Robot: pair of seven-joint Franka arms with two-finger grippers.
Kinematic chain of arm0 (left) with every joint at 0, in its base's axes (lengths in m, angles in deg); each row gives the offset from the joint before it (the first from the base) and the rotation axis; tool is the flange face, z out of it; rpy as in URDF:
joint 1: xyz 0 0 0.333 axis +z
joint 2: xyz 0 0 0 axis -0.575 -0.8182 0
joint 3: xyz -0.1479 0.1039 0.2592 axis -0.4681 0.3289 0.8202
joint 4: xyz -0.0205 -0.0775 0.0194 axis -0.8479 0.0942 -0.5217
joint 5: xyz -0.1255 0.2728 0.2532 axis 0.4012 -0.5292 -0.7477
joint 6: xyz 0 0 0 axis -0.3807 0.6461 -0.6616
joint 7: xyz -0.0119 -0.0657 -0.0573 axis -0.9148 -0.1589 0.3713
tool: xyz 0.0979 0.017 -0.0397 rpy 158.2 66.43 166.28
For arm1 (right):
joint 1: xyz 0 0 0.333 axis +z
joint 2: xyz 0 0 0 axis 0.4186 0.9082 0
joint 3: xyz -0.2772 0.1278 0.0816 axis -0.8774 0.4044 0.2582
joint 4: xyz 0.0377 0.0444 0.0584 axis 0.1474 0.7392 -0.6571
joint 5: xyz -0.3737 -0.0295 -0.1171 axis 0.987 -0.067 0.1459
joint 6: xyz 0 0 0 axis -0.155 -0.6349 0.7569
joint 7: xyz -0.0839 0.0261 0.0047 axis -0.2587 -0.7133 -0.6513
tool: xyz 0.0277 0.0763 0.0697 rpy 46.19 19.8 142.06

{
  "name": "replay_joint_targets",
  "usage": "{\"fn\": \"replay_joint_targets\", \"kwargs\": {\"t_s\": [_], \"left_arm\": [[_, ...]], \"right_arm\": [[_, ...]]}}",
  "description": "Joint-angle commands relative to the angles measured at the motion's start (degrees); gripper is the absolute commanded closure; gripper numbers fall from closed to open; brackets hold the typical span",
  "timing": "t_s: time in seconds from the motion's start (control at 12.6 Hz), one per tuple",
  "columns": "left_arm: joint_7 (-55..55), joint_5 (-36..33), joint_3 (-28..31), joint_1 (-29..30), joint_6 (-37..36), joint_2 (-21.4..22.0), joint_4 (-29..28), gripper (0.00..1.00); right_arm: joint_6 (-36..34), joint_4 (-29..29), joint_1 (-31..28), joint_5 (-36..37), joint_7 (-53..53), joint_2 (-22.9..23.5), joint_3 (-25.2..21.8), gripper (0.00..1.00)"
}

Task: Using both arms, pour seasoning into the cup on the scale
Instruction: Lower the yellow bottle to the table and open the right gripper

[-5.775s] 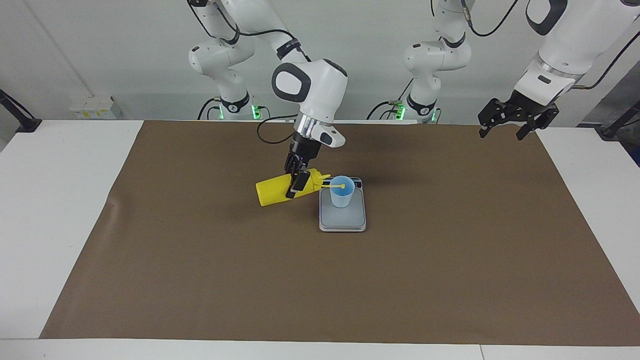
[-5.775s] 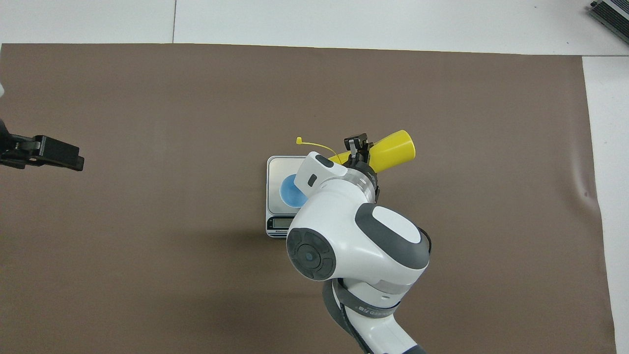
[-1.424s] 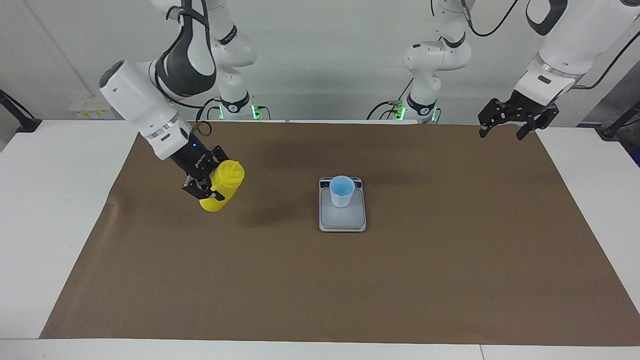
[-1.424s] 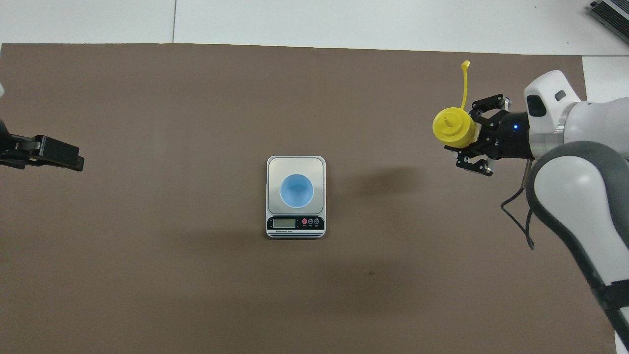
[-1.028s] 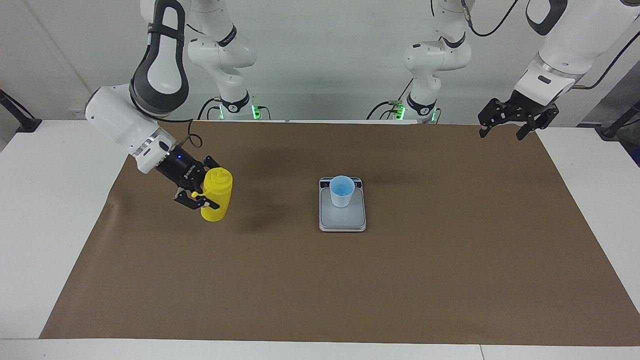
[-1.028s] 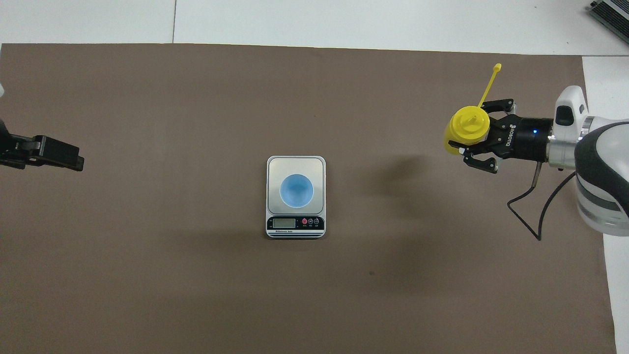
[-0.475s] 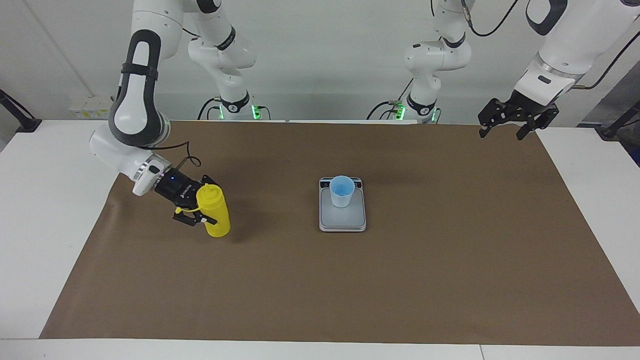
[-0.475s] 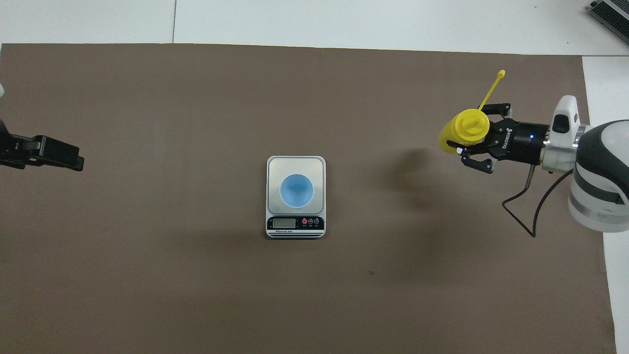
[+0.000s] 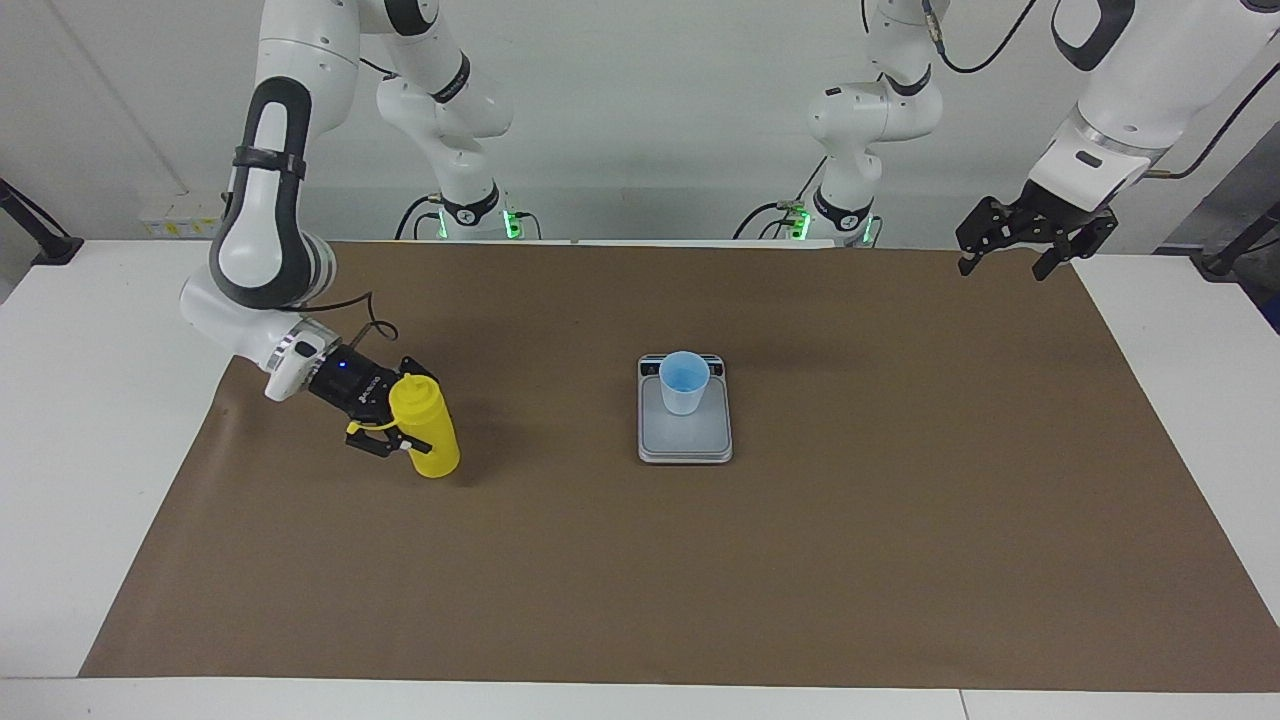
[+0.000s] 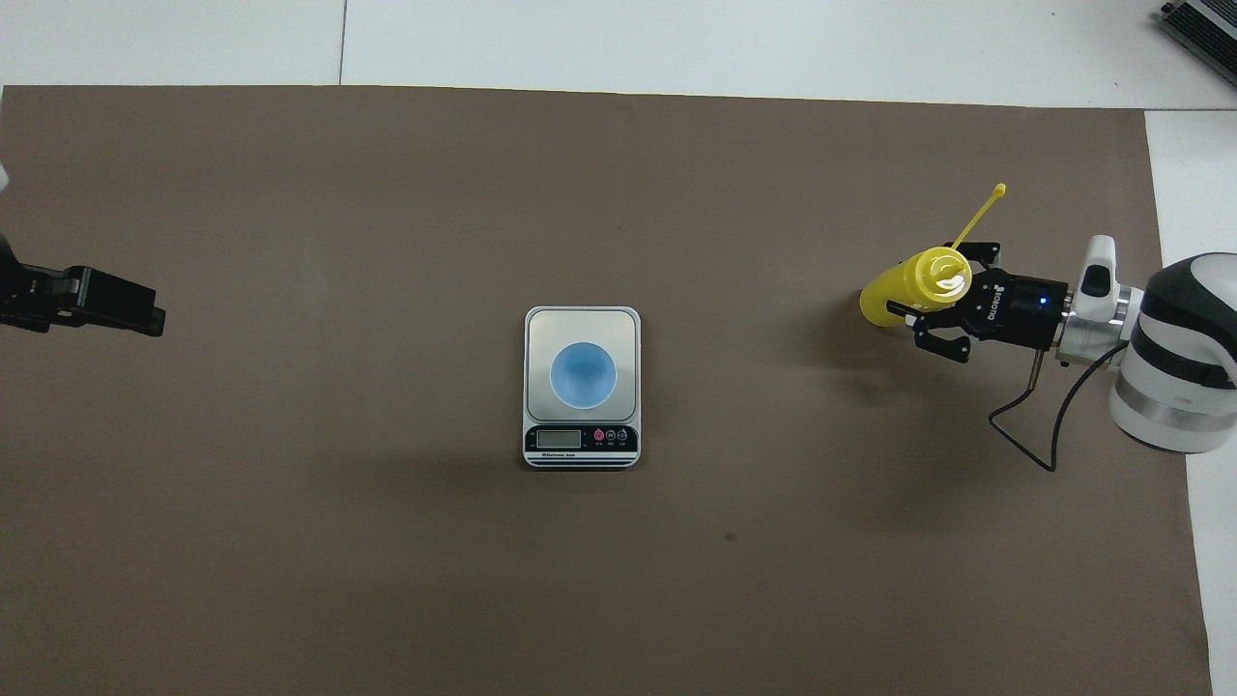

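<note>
With the right gripper (image 9: 392,424) clamped on the yellow squeeze bottle (image 9: 425,426) at the right arm's end of the table, well apart from the cup (image 9: 684,382) on the scale (image 9: 685,441), confirm the base sits flat before releasing; the left gripper (image 9: 1015,243) waits open.

A white table (image 9: 110,420) carries a brown mat (image 9: 640,560) bearing the scale (image 9: 685,440).

The right gripper (image 10: 935,307) grips the bright yellow plastic squeeze bottle (image 10: 904,285); a pale blue plastic cup (image 10: 583,374) sits on the silver-grey rectangular scale (image 10: 581,324).
</note>
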Motion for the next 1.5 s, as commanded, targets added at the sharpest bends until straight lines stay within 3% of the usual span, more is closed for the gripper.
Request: {"fn": "replay_joint_targets", "kwargs": {"t_s": [0.0, 0.08, 0.16, 0.24, 0.71, 0.95, 1.42], "left_arm": [[0.4, -0.2, -0.4, 0.8, -0.4, 1.3, -1.3, 0.0], [0.3, -0.2, -0.4, 0.8, -0.4, 1.3, -1.3, 0.0], [0.4, -0.2, -0.4, 0.8, -0.5, 1.3, -1.3, 0.0], [0.4, -0.2, -0.4, 0.8, -0.5, 1.3, -1.3, 0.0], [0.4, -0.2, -0.4, 0.8, -0.4, 1.3, -1.3, 0.0], [0.3, -0.2, -0.4, 0.8, -0.4, 1.3, -1.3, 0.0], [0.4, -0.2, -0.4, 0.8, -0.4, 1.3, -1.3, 0.0]], "right_arm": [[-0.9, 2.5, -1.2, -2.9, 1.1, -1.3, 0.8, 1.0], [-0.8, 2.6, -1.2, -2.9, 1.0, -1.4, 0.7, 1.0], [-0.4, 3.2, -1.2, -2.9, 1.1, -1.4, 0.6, 0.29], [-0.4, 3.7, -1.3, -2.9, 1.1, -1.6, 0.7, 0.0], [-0.1, 3.8, -1.2, -2.7, 1.0, -1.6, 0.5, 0.0], [0.0, 4.4, -1.6, 1.0, 0.9, -1.7, 0.3, 0.0], [0.3, 3.1, -4.1, 22.5, 0.7, -6.2, -0.2, 0.0]]}}
